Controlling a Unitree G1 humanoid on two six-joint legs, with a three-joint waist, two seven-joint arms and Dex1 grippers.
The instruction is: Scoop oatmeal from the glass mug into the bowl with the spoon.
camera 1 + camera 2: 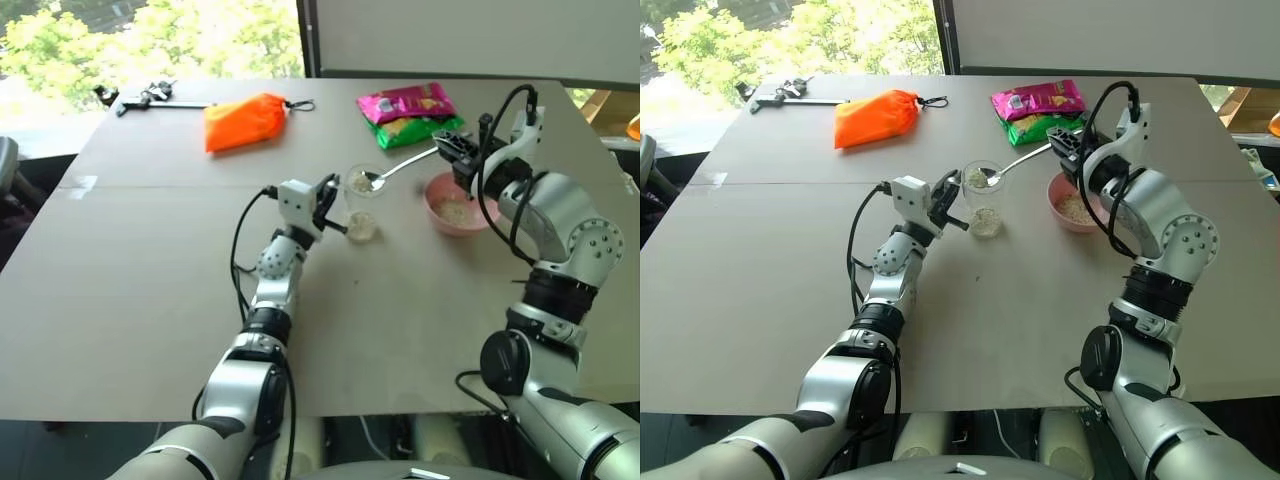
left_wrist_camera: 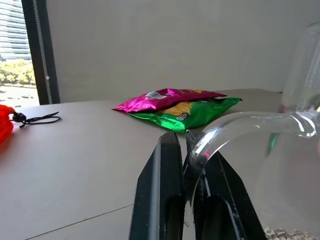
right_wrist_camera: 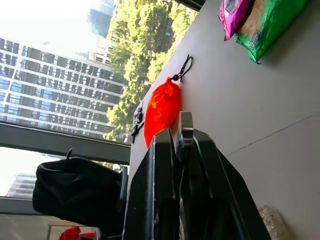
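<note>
Right gripper [image 1: 447, 150] clamps the spoon [image 1: 400, 168], loaded with oatmeal [image 1: 359, 182], above the glass mug [image 1: 363, 205]; left gripper [image 1: 330, 208] pinches its handle.

No readable text, not even on the snack packets [image 2: 176, 106]

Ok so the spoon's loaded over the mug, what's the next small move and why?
Probably carry the spoon sideways to the bowl and tip it. Its scoop holds oatmeal at the rim of the glass mug, the right gripper is shut on the handle, and the left gripper steadies the mug.
</note>
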